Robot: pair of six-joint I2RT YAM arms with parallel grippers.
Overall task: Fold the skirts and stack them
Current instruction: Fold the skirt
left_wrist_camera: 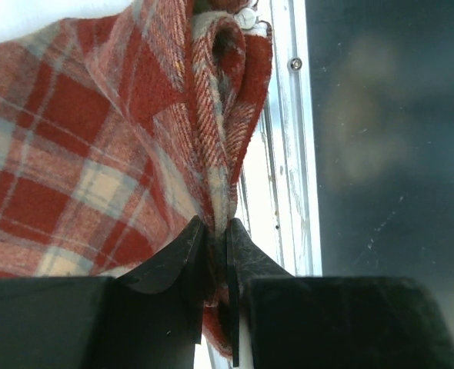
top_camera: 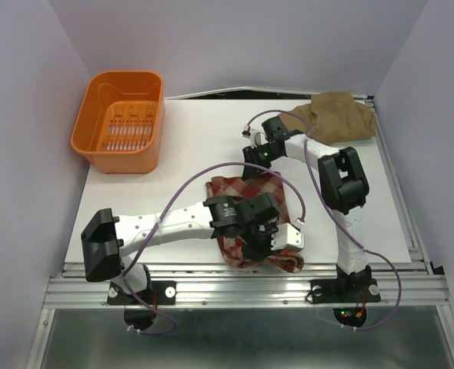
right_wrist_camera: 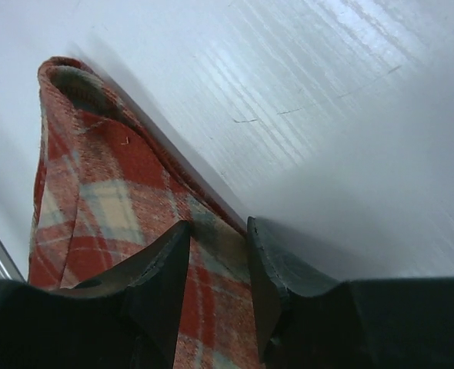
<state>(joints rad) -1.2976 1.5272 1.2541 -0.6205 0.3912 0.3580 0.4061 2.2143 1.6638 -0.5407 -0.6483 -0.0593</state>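
left gripper (left_wrist_camera: 215, 228) pinched shut on a fold of the plaid skirt (left_wrist_camera: 73, 138), cloth bunched just ahead of its fingertips. right gripper (right_wrist_camera: 218, 231) narrowly parted over the plaid's far edge, gripping nothing. white table (top_camera: 188, 146), pale walls. orange basket (top_camera: 119, 160) far left of both, tan skirt (top_camera: 338, 115) beyond the right fingers. Both arms bent low.

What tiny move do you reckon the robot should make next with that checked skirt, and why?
Probably the right gripper should close on the plaid skirt: its jaws stand apart at the skirt's far edge, pinching nothing, while the left gripper is shut on a fold at the near edge.
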